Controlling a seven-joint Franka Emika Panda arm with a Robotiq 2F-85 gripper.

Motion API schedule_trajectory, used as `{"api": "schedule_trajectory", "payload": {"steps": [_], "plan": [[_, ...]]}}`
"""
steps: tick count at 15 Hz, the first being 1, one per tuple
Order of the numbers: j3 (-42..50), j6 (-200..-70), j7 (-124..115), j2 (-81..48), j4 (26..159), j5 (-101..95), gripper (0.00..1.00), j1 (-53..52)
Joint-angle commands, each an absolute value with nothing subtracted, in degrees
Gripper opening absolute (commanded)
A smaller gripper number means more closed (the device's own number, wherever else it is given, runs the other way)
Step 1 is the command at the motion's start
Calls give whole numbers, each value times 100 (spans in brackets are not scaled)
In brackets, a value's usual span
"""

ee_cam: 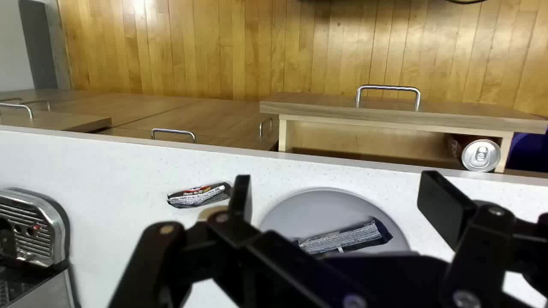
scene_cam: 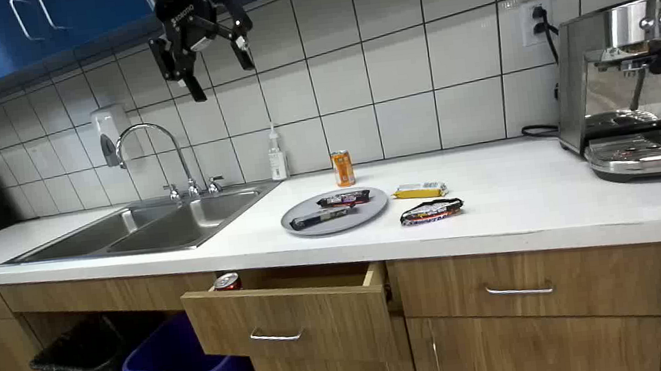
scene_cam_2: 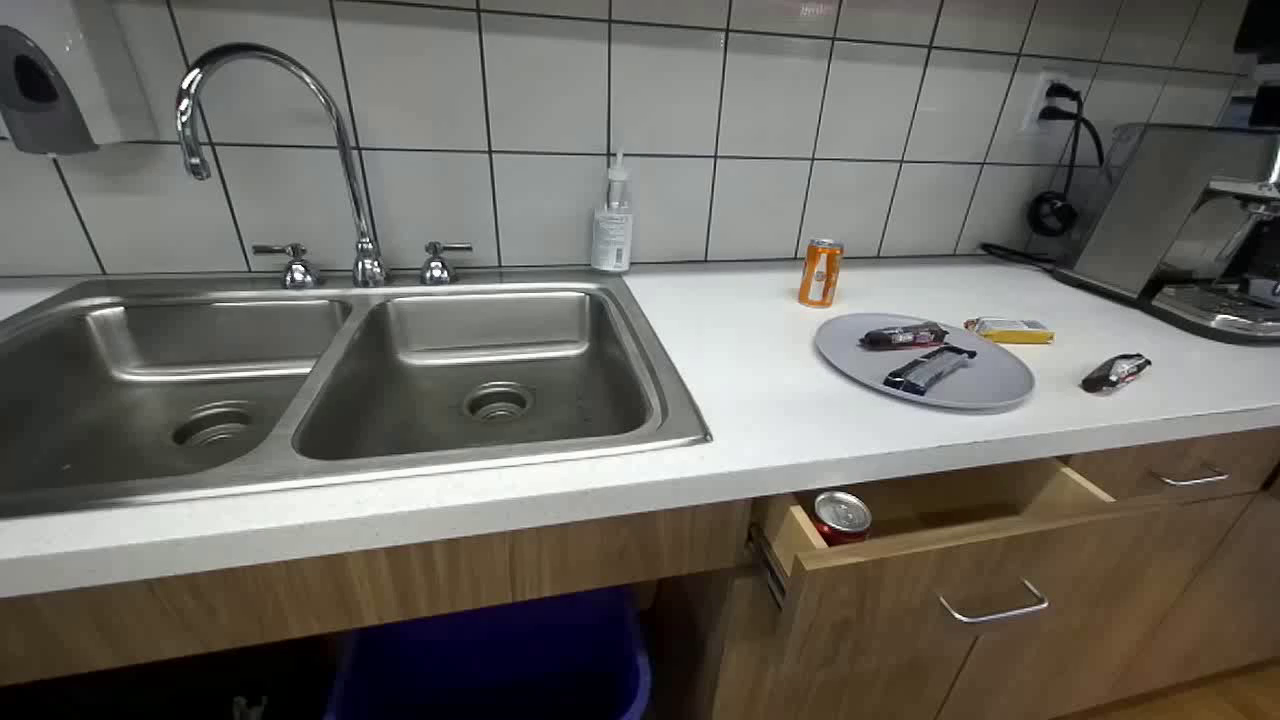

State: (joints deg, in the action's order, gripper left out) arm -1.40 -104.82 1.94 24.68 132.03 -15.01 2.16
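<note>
- Your gripper point(scene_cam: 223, 81) hangs high above the counter point(scene_cam: 508, 185), fingers point(ee_cam: 445, 207) spread apart.
- On it, your grey plate point(scene_cam: 368, 209) bears two dark wrapped bars point(scene_cam_2: 930, 370).
- Just beside the plate lies a yellow packet point(scene_cam: 420, 191); near that, a black-and-white packet point(scene_cam: 431, 212).
- An orange can point(scene_cam_2: 820, 274) stands between plate and tiled wall point(scene_cam: 398, 71).
- Farther off, your open drawer point(scene_cam: 332, 314) holds a red can point(scene_cam_2: 842, 516).

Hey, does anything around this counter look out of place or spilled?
Yes: the drawer under the countertop stands pulled out, with a red drink can upright in its corner; the orange drink can stands on the countertop, so that spot looks odd. Around the gray plate, nothing looks spilled.
</note>
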Motion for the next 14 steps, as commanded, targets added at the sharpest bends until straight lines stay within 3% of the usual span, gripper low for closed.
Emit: {"api": "schedule_trajectory", "payload": {"steps": [1,14], "plan": [[-97,-10464,178,2463,13190,-1516,100,163],[-44,-11067,435,2493,13692,-1474,100,15]]}}
